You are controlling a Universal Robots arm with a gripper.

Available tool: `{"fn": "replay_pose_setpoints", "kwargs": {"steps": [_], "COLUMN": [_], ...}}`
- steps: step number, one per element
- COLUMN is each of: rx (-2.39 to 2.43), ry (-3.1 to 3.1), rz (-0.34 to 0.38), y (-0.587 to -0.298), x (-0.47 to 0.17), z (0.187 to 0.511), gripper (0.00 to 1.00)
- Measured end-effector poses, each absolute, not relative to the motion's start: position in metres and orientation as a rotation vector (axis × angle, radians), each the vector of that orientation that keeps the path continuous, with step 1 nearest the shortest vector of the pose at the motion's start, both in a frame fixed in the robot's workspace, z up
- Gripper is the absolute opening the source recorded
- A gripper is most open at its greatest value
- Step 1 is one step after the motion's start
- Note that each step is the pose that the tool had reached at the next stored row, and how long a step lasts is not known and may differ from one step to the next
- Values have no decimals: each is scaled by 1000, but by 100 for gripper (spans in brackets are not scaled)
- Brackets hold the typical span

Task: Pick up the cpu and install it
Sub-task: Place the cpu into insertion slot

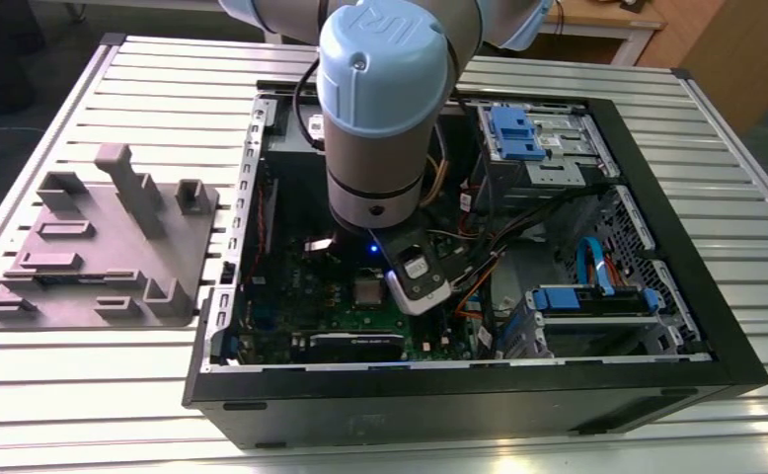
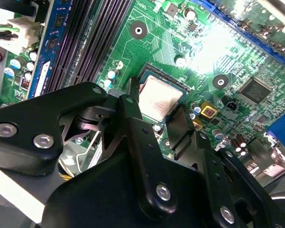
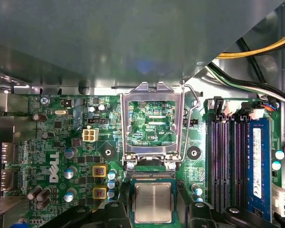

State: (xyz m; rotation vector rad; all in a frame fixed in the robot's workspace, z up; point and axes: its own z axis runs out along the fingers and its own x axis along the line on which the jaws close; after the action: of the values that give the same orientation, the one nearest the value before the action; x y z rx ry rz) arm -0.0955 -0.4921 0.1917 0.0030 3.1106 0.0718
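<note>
Set low over the motherboard (image 3: 61, 142) with jaws either side of the cpu (image 3: 153, 202) at the socket (image 3: 152, 175); cannot tell whether clamped or clear

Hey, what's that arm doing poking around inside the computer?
A robot arm reaches down into an open computer case lying on a slatted table. Its gripper is right at the cpu, which lies in the socket on the green motherboard. The socket's metal frame stands flipped open, so the chip isn't clamped in. A grey tray sits outside the case, on the exterior view's left.
</note>
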Motion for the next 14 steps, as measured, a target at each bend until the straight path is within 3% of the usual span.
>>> {"fn": "replay_pose_setpoints", "kwargs": {"steps": [14], "rx": [3], "ry": [3111], "rz": [72], "y": [-492], "x": [-96], "z": [190], "gripper": [47]}}
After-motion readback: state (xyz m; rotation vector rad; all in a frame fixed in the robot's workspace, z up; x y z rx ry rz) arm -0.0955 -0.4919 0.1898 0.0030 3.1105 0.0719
